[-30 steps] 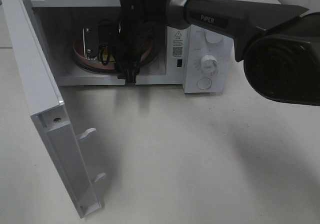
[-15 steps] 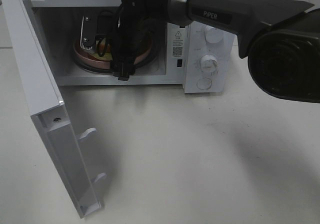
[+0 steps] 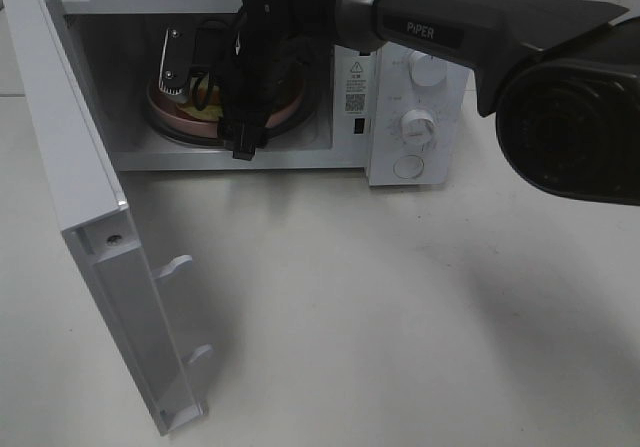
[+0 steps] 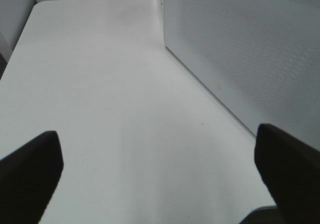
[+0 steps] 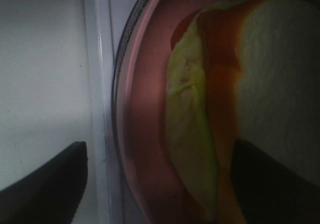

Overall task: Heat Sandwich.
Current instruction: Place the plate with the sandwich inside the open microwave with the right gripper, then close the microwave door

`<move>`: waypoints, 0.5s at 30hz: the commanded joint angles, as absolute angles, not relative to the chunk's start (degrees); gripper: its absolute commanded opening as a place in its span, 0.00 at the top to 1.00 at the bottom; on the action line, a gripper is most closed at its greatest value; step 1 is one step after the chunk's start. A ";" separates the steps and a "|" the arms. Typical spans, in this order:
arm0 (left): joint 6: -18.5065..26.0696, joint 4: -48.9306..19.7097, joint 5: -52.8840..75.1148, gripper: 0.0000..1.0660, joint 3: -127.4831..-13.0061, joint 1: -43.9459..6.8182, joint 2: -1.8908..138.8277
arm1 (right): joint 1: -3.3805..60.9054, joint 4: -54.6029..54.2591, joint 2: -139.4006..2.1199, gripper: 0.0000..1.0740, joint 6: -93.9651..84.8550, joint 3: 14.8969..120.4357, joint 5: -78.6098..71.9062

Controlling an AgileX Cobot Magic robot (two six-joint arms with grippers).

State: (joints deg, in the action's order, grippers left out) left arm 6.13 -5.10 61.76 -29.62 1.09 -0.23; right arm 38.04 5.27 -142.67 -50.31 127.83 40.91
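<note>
The sandwich, white bread with an orange crust and pale green filling, lies on a round pink plate inside the open microwave. From above, only a yellowish sliver of the sandwich shows on the plate. My right gripper reaches into the oven cavity and hangs just over the plate. In the right wrist view the right gripper is open, with one finger outside the plate's rim and the other over the bread. My left gripper is open over bare table beside the microwave's perforated wall.
The microwave door swings wide open to the left, with its latch hooks facing the table. Two dials and a round button sit on the right panel. The right arm's dark links fill the upper right.
The right gripper's jaws are about as wide open as before and it has shifted slightly up and left inside the cavity, so more of the plate shows. The left gripper stays open.
</note>
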 commanded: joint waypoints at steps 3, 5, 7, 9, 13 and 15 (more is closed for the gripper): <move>6.13 -5.04 61.19 0.06 -29.68 1.26 -1.38 | 38.22 5.67 -142.04 0.29 -47.90 127.54 39.19; 6.13 -5.04 61.19 0.06 -29.68 1.26 -1.38 | 38.22 5.67 -142.04 0.29 -47.44 127.54 39.02; 6.13 -5.04 61.19 0.06 -29.68 1.26 -1.38 | 38.22 5.67 -141.75 0.29 -46.47 126.45 37.99; 6.13 -5.04 61.19 0.06 -29.68 1.26 -1.38 | 38.22 5.67 -141.46 0.29 -46.47 125.59 37.30; 6.19 -5.04 61.19 0.06 -29.68 1.26 -1.38 | 38.22 6.07 -138.88 0.29 -46.52 119.75 33.29; 6.19 -5.04 61.19 0.06 -29.68 1.26 -1.38 | 38.22 6.13 -138.31 0.29 -46.52 118.54 32.26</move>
State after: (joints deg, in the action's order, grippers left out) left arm 6.13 -5.10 61.76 -29.62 1.09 -0.23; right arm 38.04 5.90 -139.40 -47.21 118.89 33.52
